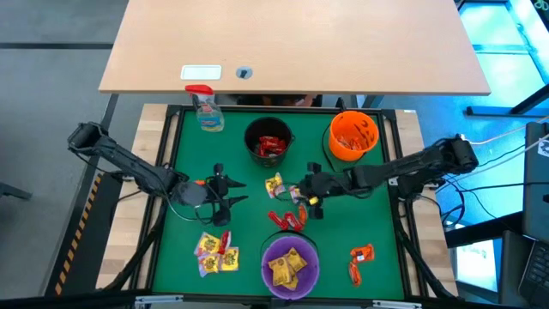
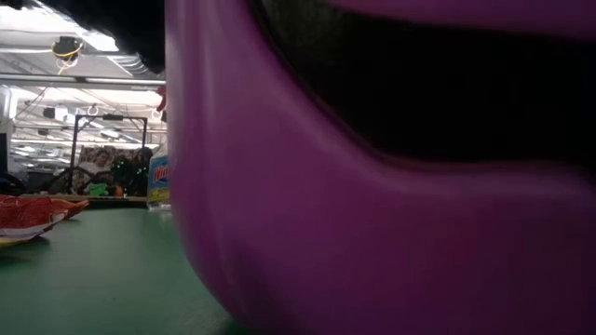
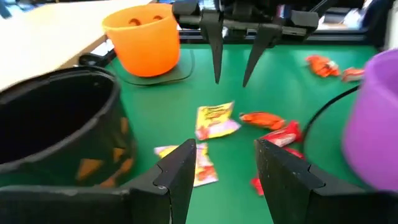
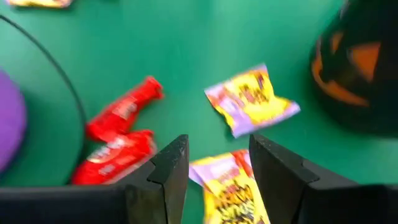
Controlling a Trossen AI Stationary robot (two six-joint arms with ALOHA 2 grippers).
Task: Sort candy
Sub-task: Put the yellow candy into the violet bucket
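The right end effector (image 1: 306, 197) hangs over the middle of the green surface (image 1: 377, 219), its two dark fingers (image 4: 166, 171) parted and holding nothing. In the right wrist view a yellow packet (image 4: 233, 190) lies on the surface straight below the gap between them, with a second yellow packet (image 4: 252, 99) just beyond it and two red packets (image 4: 118, 134) off to one side. The left end effector (image 1: 230, 192) faces it from the other side of the same cluster, also partly open and empty; its own view shows the yellow and red packets lying between the two arms.

Farther out, more candy is spread around: a small group of yellow and red packets (image 1: 216, 251) near the front left, and orange packets (image 1: 358, 260) at the front right. Three bowls already hold some: the black bowl (image 1: 268, 142) has red ones, the orange bowl (image 1: 352, 136) orange ones, and the purple bowl (image 1: 290, 264) at the front yellow ones. A spray bottle (image 1: 206, 108) stands at the back left corner.

The packets look very light, thin and crinkly, with slick wrappers that lie nearly flat. They will likely slide or flip if nudged, and crush harmlessly. The best hold is probably across the puffed middle or a raised crimped end, with fingertips pressed right down to the surface so one pad gets under an edge.
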